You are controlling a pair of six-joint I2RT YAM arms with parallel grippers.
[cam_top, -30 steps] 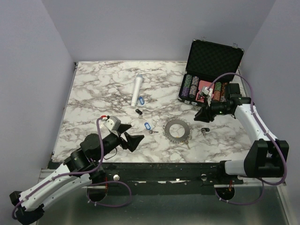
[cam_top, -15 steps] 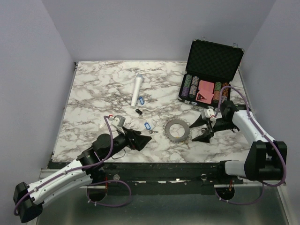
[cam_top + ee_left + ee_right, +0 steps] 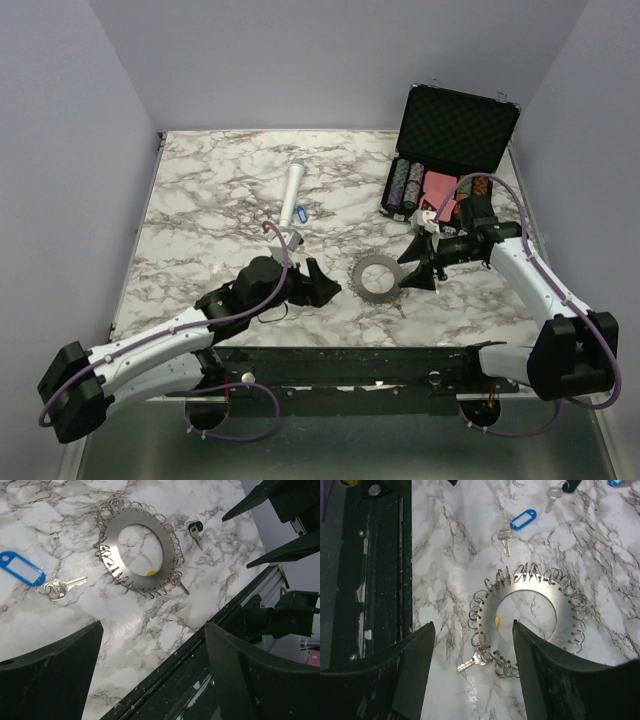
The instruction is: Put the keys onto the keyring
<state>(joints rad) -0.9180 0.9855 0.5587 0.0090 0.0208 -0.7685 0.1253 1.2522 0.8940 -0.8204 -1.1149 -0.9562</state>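
The keyring (image 3: pixel 378 277) is a flat grey toothed ring lying near the table's front edge, with small wire rings all round its rim. In the right wrist view one bare key (image 3: pixel 474 661) hangs from the keyring (image 3: pixel 567 625). A blue-tagged key (image 3: pixel 22 570) lies loose just left of the keyring (image 3: pixel 169 555), and a black-headed key (image 3: pixel 195 529) lies on its other side. My left gripper (image 3: pixel 325 285) (image 3: pixel 152 627) stands open left of the ring, nothing between its fingers. My right gripper (image 3: pixel 411 265) (image 3: pixel 472 625) hangs open over the ring's right edge.
A white cylinder (image 3: pixel 292 193) lies mid-table with another blue tag (image 3: pixel 303 213) beside it. An open black case (image 3: pixel 455 125) with poker chips (image 3: pixel 405 185) stands at the back right. The black front rail (image 3: pixel 165 680) runs along the table's front edge.
My left arm has reached rightward to the ring's left side. My right gripper has come away from the case, over to the ring's right edge, and opened wider.
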